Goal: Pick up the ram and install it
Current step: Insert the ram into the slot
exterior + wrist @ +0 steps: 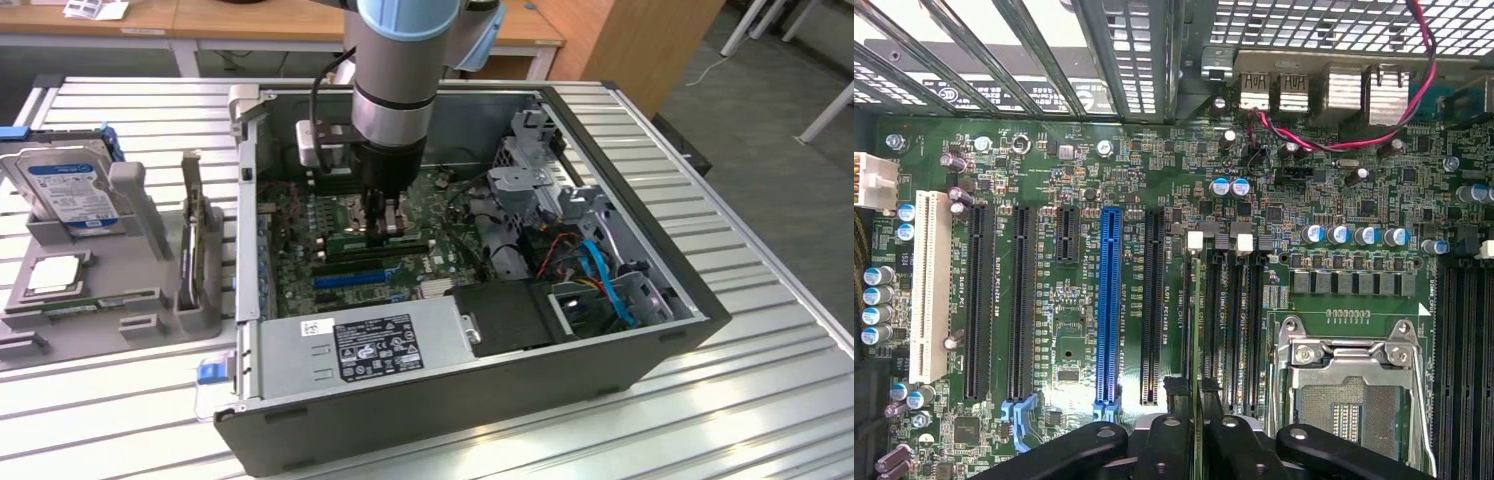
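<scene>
Two dark fingers are clenched on the ram, one on each flat face, so the thin green stick is seen edge-on running straight out from between them. It lies in line with one of the black memory slots directly under the fingers, and its far end reaches a white latch at the end of that slot. Whether its lower edge is already touching the slot or is just above it, I cannot tell.

Close beside the fingers, on the far side of the slots, sits the metal-framed processor socket. All of this is on the motherboard inside the open computer case, which rests on the ribbed counter. A hard drive stands in a grey holder well away from the fingers, outside the case on the exterior view's left.

The stick looks light, thin and stiff, but probably fragile: it would likely not tolerate bending or twisting, and its chips and contact edge are best left untouched. The sound hold seems to be the one shown, squeezing the two faces near the middle of the upper edge. That keeps the stick square to the slot.
</scene>
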Controlling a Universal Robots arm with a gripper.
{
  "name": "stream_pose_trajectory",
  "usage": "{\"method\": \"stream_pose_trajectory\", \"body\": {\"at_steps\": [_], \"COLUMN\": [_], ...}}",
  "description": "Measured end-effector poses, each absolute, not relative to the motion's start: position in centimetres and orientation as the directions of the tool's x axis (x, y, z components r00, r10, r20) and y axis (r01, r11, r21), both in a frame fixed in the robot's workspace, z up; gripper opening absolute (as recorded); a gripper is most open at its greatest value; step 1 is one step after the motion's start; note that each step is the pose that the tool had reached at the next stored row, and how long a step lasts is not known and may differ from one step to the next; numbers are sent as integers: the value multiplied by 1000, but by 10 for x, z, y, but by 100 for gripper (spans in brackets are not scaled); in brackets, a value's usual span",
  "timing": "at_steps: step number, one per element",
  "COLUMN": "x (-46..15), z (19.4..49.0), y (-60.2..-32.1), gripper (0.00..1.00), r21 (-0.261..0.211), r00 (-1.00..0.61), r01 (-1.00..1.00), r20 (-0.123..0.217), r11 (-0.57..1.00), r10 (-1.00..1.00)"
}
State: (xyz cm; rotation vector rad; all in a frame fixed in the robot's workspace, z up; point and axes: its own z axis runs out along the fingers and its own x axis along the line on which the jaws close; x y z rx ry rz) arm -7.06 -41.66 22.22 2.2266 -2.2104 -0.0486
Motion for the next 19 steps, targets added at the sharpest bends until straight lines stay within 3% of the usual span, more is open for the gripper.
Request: {"method": "stream_pose_trajectory", "body": {"at_steps": [19], "x": [-71], "z": [220], "y": [-417], "gripper": [14], "r21": [24], "r00": [7], "r01": [-1000], "r20": [-19], "r11": [-8], "r10": [-1000]}}
